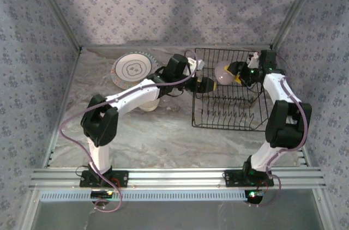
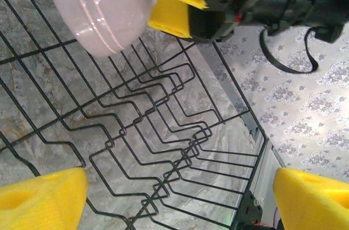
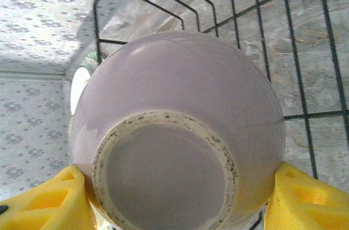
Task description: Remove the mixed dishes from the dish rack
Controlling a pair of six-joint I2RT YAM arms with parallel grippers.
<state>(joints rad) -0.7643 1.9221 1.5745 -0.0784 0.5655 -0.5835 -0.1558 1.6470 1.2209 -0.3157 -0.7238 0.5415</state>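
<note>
One ringed plate [image 1: 132, 69] lies flat on the table [image 1: 163, 132] at the back left, out of the rack [image 1: 226, 115]. A cream dish [image 1: 148, 104] sits half under the left forearm, perhaps a cup, though too hidden to say. Next comes the left gripper [image 1: 203, 84], hovering at the rack's left wall; its wrist view shows it [image 2: 174, 197] with its fingers [image 2: 41, 194] spread wide and holding nothing, looking across the floor tines. In the rack's back left part is the lilac bowl [image 1: 222, 72], tipped on its side. Its foot faces the right wrist and its mouth points away, toward the left arm, so its axis runs across the rack from right to left. The right gripper [image 1: 238, 73] is clamped on the bowl [image 3: 180, 104], one yellow finger [image 3: 46, 203] pressed to the outer wall on each side of the foot. The bowl thus lies straight ahead of the right hand, which is the nearer and already has it. The likely next move is a handover to the left gripper. Whether the bowl is already free of the tines is unclear.
</note>
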